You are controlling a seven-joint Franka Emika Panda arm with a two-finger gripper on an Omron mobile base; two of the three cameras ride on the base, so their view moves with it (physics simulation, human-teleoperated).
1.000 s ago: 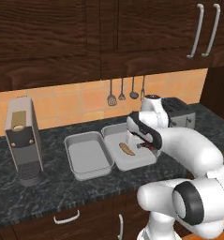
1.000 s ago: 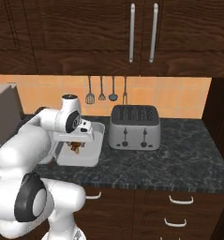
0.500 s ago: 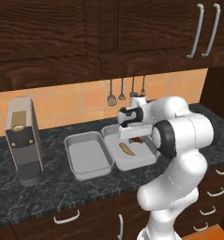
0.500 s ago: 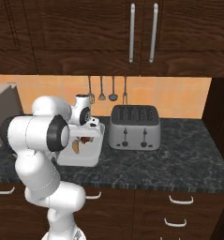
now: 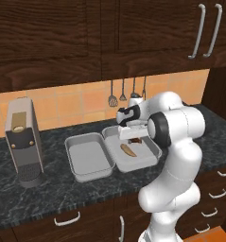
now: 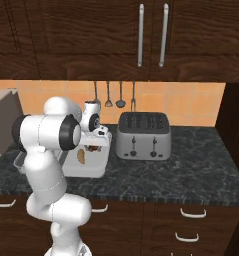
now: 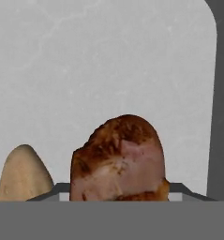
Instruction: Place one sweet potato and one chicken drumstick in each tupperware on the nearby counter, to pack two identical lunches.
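Observation:
Two pale tupperware trays sit side by side on the dark counter point(image 5: 53, 196). The left tupperware point(image 5: 88, 158) is empty. In the right tupperware point(image 5: 150, 153) lies one tan sweet potato point(image 5: 128, 150) point(image 6: 82, 157) point(image 7: 22, 176). My gripper point(image 5: 133, 136) point(image 6: 94, 144) hangs low over the back of this tray, shut on a reddish-brown chicken drumstick point(image 5: 134, 140) point(image 6: 94, 148). In the hand view the drumstick point(image 7: 118, 159) sits close up over the tray's pale floor point(image 7: 108, 61), with the sweet potato to its left.
A grey coffee machine point(image 5: 22, 142) stands left of the trays. A silver toaster point(image 6: 142, 136) stands right of them. Utensils point(image 5: 126, 94) hang on the orange tiled wall behind. Dark wall cabinets point(image 5: 109, 38) hang above, and drawers point(image 6: 191, 215) run below the counter.
The arm has swung up from a low reach into an upright stance. The hand with the drumstick moved left and back over the right tray, then dipped a little. The trays stayed put.

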